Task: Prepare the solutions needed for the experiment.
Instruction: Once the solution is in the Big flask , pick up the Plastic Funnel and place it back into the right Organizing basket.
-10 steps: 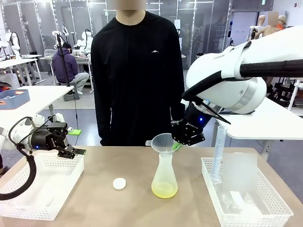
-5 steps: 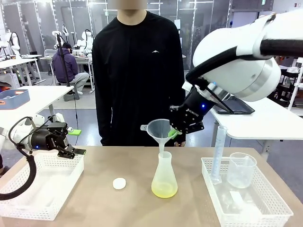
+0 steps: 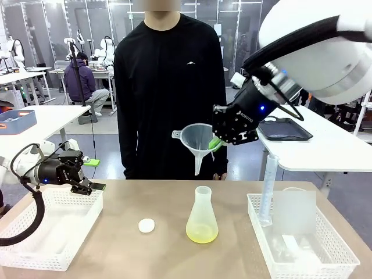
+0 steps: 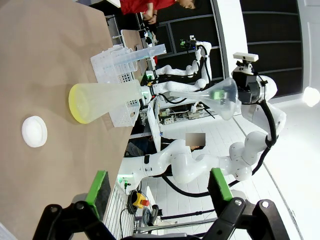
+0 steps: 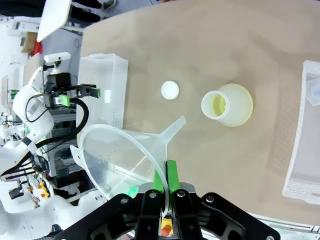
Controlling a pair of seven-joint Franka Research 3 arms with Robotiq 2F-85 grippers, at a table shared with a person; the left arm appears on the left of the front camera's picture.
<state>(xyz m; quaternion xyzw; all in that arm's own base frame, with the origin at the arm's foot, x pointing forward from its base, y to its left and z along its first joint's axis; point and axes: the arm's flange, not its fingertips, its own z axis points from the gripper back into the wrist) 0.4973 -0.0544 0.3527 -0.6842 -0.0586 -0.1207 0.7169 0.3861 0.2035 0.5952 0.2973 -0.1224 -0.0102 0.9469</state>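
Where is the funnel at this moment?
Front view: the funnel is held by its rim in the right gripper, in the air above the flask standing mid-table.

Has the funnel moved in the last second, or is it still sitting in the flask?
Yes. The funnel, pinched in the right gripper, has risen: its spout was inside the neck of the flask and now hangs clear above it.

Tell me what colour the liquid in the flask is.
Pale yellow-green liquid; clearest in the front view.
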